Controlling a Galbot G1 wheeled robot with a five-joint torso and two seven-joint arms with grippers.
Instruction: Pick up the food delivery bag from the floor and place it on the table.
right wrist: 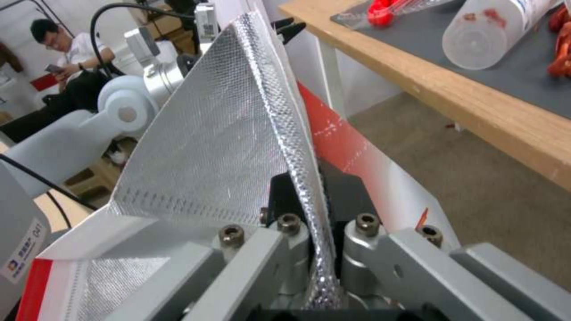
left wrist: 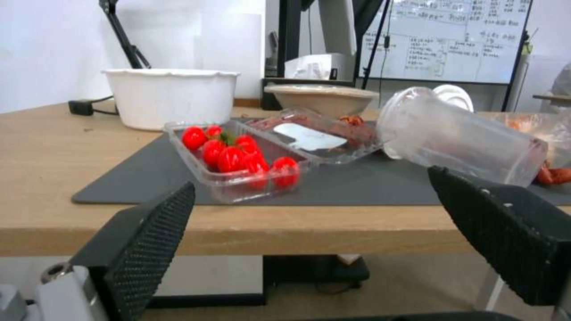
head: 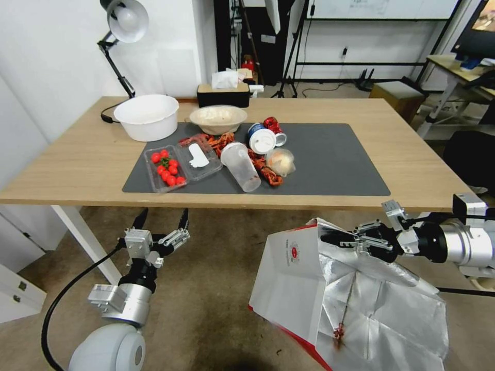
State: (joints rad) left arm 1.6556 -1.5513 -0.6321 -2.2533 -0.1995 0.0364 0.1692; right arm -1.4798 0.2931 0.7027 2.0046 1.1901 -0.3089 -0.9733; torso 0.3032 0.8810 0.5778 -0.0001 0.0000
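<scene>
1. Because the food delivery bag (head: 330,293) is gripped by only one corner of its open mouth, it hangs tilted below the table's front edge, white logo face toward the left arm and crinkled foil lining spilling open toward the right. Whether its bottom is clear of the floor (head: 206,288) I cannot tell.

2. Clamped onto that upper rim is the right gripper (head: 343,238), reaching in from the right side. In the right wrist view its fingers (right wrist: 348,196) are pinched tight on a fold of the foil-lined wall, with the red trim running just beside them. A rim pinch makes sense, since the bag is too wide for the jaws to span and the rim is the only thin part within reach.

3. Hovering to the left of the bag, well apart from it, the left gripper (head: 161,222) points up at the table edge with its fingers spread and nothing between them. I judge it is waiting, perhaps to steady the bag's loose side.

4. Beyond both arms, the table (head: 77,170) carries a dark mat (head: 335,165) whose left and middle parts are crowded: a tray of cherry tomatoes (head: 165,169), a tipped plastic cup (head: 241,166), crayfish shells (head: 265,172) and a beige bowl. The right stretch of the mat is bare, the likeliest landing spot.

5. Lifting by one corner risks the paper tearing or the bag swinging into the table edge.
</scene>
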